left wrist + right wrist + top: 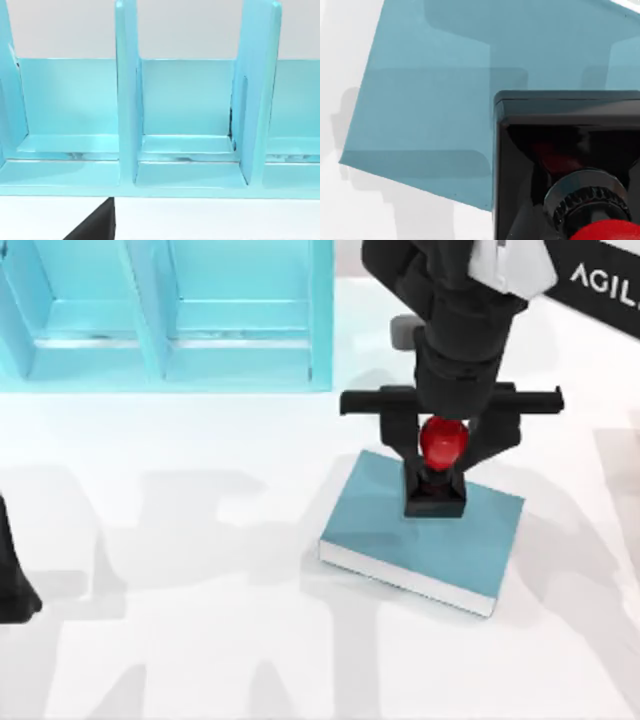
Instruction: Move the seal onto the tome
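The seal (441,443), a red round knob on a black square base, is held upright just above the tome (400,530). The tome is a thick teal-blue book with white page edges, lying flat right of the table's centre. My right gripper (440,455) reaches down from above, and its dark fingers (402,440) press the red knob from both sides. In the right wrist view the seal's black base (560,150) hangs above the tome's cover (435,100). My left arm (15,590) is parked at the table's left edge.
A large teal shelf unit (160,350) with open compartments stands along the back left, and it is seen close up in the left wrist view (190,100). White tabletop (200,640) lies in front of and left of the tome.
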Robot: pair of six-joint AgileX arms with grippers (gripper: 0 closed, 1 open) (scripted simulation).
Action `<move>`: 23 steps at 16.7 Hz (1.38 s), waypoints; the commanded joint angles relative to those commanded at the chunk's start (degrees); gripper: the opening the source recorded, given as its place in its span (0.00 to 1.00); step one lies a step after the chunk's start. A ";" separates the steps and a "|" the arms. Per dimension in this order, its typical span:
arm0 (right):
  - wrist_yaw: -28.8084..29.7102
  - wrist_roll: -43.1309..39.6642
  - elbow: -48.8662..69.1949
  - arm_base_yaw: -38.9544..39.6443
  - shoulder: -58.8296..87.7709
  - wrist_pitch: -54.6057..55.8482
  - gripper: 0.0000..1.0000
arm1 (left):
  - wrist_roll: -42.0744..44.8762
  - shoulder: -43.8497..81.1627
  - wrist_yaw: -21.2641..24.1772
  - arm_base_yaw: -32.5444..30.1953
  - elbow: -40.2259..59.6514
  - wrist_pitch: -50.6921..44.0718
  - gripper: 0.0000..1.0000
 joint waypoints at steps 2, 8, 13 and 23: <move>0.00 0.00 0.00 0.00 0.00 0.00 0.53 | 0.00 0.00 0.00 0.00 0.00 0.00 1.00; 0.00 0.00 0.00 0.00 0.00 0.00 0.98 | 0.00 0.00 0.00 0.00 0.00 0.00 1.00; 0.00 0.00 0.00 0.00 0.00 0.00 1.00 | 0.00 0.00 0.00 0.00 0.00 0.00 1.00; -0.01 -0.14 7.34 -0.03 0.61 -6.66 1.00 | 0.00 0.00 0.00 0.00 0.00 0.00 1.00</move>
